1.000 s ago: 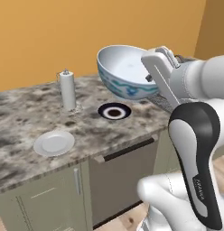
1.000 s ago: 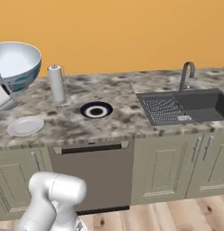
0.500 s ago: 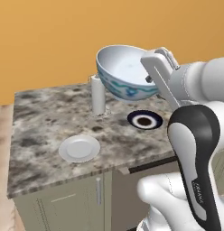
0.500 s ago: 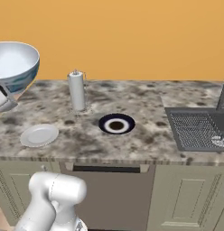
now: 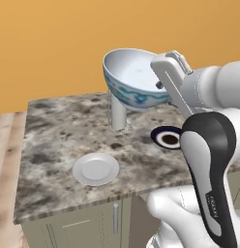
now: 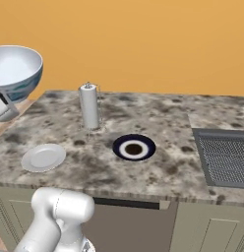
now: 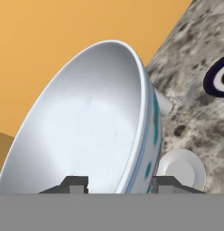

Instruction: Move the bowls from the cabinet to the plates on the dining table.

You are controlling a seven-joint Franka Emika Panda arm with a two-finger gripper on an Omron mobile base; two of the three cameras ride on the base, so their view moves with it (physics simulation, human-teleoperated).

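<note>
Carrying the white-and-blue bowl (image 5: 134, 80) high over the desk (image 5: 59, 140), the gripper (image 7: 114, 182) pinches its rim: one finger sits inside the bowl, the other outside against the patterned wall. The bowl hangs tilted, well above the stone top, between the orange wall and the two plates below.

Handling, as a judgement: glazed ceramic by the look, so rigid, smooth and likely slippery at the rim; brittle if dropped or knocked on stone. A rim pinch leaves the weight hanging off to one side, so it could pivot in the grip. Level it before setting it down, then lower gently.

Materials and shapes:
- Bowl: round, deep, thin rim, plain white inside, blue-green painted band outside.
- Desk: speckled grey-brown-and-cream stone pattern, rounded front edge, matte.
- Dark-rimmed plate (image 6: 134, 147): flat, round, white ring and dark centre, lying towards the sink (image 6: 223, 160) side.
- White plate (image 5: 96, 168): flat, plain, pale, near the front edge, apart from the other.
- Paper towel roll (image 6: 89, 106): upright white cylinder on a thin wire holder, standing behind and between the plates.

Both plates are bare.
</note>
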